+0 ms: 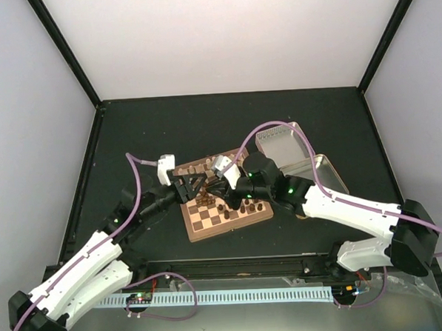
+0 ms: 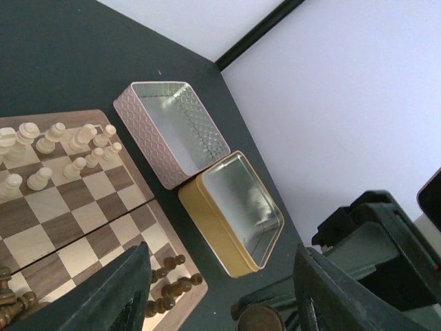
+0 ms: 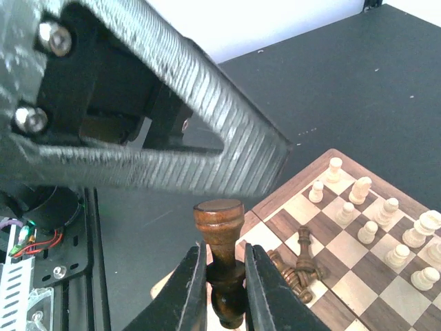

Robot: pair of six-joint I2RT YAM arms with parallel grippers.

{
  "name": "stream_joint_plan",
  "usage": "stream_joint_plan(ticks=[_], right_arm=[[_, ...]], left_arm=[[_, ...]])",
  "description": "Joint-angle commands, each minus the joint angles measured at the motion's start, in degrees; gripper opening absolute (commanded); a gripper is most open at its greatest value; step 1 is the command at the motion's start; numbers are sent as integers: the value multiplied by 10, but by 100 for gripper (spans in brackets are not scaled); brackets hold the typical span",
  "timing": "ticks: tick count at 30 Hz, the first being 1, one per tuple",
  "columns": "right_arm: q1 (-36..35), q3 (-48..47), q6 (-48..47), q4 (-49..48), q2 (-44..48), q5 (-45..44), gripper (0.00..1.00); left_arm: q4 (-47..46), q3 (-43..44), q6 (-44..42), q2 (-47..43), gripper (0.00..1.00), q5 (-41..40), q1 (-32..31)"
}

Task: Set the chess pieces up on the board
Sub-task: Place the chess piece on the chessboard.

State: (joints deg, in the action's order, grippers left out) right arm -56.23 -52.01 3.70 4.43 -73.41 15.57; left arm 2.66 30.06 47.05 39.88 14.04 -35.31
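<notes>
right gripper (image 3: 224, 286): pinching one dark piece (image 3: 219, 221), held upright | left gripper (image 2: 220, 289): wide, nothing in it | board (image 3: 348, 252): beneath the right gripper | done: pale pieces (image 3: 386, 214) stand in rows, far right | left: tipped dark pieces (image 3: 296, 265) lie beside its fingers

Right gripper (image 3: 225, 279) pinches a dark piece (image 3: 222, 238) (flat-topped) in its jaws; cream pieces (image 3: 360, 190) stand on the board (image 3: 358, 277).

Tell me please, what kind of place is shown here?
Probably a robot test cell rather than a home: plain white walls in black framing enclose a black table, and a left arm and right arm are bolted at its near edge.
</notes>
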Motion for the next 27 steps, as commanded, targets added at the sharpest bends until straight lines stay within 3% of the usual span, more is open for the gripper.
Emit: stream_joint_plan(ticks=[1, 9, 15, 19, 20, 22, 27], right_arm=[[-1, -22, -7, -28, -6, 4, 12], [-1, -33, 10, -31, -20, -31, 12], [-1, -35, 31, -39, -24, -37, 15], [1, -20, 77, -45, -6, -33, 32], [3, -9, 97, -58, 5, -29, 44], [16, 18, 142, -104, 32, 3, 53], [47, 86, 346, -264, 86, 50, 73]], left_arm=[[-12, 0, 21, 4, 53, 58, 8], [-20, 1, 27, 19, 38, 98, 10], [-22, 1, 24, 25, 9, 103, 11], [-35, 3, 30, 19, 5, 100, 14], [-42, 3, 35, 15, 5, 100, 15], [-59, 4, 46, 8, 5, 98, 17], [-121, 8, 93, -7, 5, 92, 20]])
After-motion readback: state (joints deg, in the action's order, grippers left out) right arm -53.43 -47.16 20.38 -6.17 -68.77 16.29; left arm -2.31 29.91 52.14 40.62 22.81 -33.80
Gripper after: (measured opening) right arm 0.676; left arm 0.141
